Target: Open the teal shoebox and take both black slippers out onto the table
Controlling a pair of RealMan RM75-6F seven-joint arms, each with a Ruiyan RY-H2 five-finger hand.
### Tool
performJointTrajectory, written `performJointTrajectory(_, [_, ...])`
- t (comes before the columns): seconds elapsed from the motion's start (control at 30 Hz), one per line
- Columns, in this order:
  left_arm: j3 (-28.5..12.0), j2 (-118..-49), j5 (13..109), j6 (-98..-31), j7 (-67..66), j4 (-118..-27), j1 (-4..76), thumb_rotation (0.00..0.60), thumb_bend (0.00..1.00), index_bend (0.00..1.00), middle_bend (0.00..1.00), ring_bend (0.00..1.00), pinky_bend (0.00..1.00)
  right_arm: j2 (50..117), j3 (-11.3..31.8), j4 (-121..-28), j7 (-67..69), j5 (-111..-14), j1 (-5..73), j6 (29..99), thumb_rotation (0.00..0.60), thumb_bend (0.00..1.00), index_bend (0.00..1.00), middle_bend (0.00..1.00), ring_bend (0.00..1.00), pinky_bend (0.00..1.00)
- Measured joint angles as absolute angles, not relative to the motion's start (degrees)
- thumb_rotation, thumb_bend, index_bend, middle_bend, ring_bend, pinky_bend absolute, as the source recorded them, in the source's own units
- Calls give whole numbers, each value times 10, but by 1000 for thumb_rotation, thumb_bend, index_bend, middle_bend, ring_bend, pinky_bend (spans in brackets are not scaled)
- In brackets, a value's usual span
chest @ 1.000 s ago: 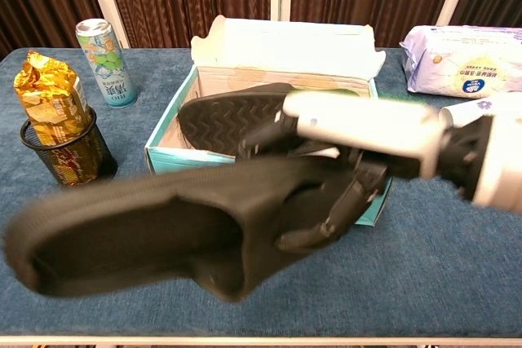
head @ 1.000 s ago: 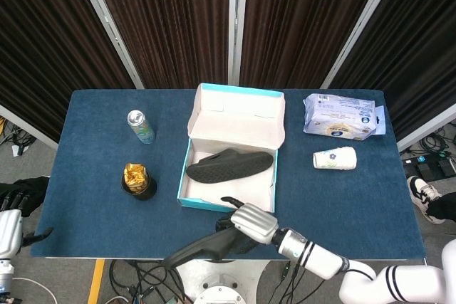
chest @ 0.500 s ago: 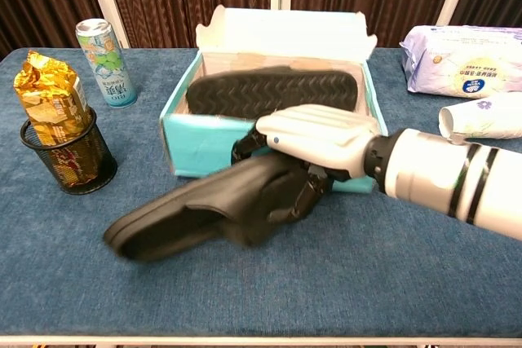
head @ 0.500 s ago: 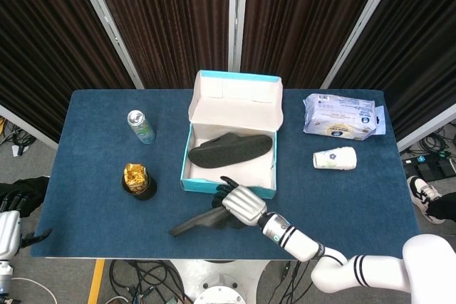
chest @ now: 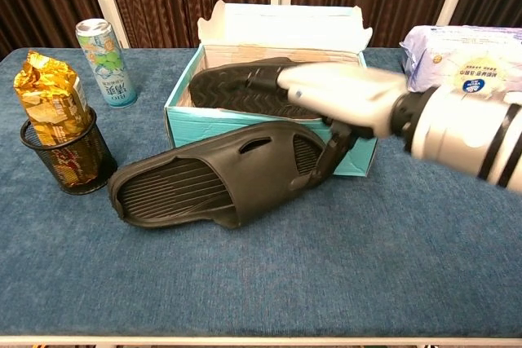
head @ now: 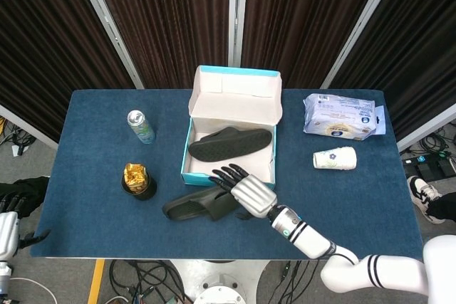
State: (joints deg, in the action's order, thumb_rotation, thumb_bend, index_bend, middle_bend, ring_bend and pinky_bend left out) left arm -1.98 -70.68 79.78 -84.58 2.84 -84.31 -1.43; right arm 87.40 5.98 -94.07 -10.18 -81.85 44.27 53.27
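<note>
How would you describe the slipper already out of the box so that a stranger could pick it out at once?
Find the open teal shoebox mid-table. On the blue cloth just in front of it, toward the robot, lies a black slipper, with the right hand at its end. Its twin sits inside the box; this one is outside.

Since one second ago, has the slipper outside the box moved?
Yes. The slipper went from beyond the table's near edge up toward the teal shoebox, and now lies before it.

dark curtains (head: 164, 12), blue table (head: 356, 204), grey floor (head: 43, 275)
</note>
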Motion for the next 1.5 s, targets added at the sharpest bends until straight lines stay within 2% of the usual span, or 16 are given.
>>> performJointTrajectory(0.17, [-20,-707,799,-846,29,-843,-14,600,0,264,184,106,85,827,105,-955,-76,-797,448,538,600,26,26,126,9,12])
performJointTrajectory(0.3, [-19,-708,802,-847,29,-846,-14,600,0,264,184,105,85,824,133,-929,-94,-737,482,494,600,33,73,151,47,117])
performJointTrajectory(0.43, [-19,-707,799,-848,27,-847,-17,600,0,264,184,105,85,846,152,-868,-149,-660,535,446,600,43,99,153,50,119])
performJointTrajectory(0.57, [-18,-705,797,-850,27,-848,-20,600,0,264,184,106,85,899,163,-791,-211,-582,591,417,600,56,131,162,68,85])
performJointTrajectory(0.77, [-18,-706,797,-849,30,-845,-21,600,0,264,184,106,85,973,163,-692,-287,-515,648,410,600,65,185,181,86,53])
performJointTrajectory(1.07, [-18,-708,795,-848,33,-840,-22,600,0,264,184,106,85,1043,142,-595,-348,-491,688,413,600,74,308,223,119,0])
performJointTrajectory(1.2, [-18,-710,794,-847,36,-837,-23,600,0,264,184,106,85,1053,133,-582,-350,-499,688,417,600,75,336,247,142,0])
performJointTrajectory(1.37, [-19,-712,794,-847,42,-831,-24,600,0,264,184,106,85,1048,131,-607,-331,-521,677,434,600,84,387,317,218,0])
performJointTrajectory(1.5, [-20,-716,793,-843,46,-825,-22,600,0,264,184,106,85,1043,131,-628,-308,-551,663,465,600,83,387,320,202,0])
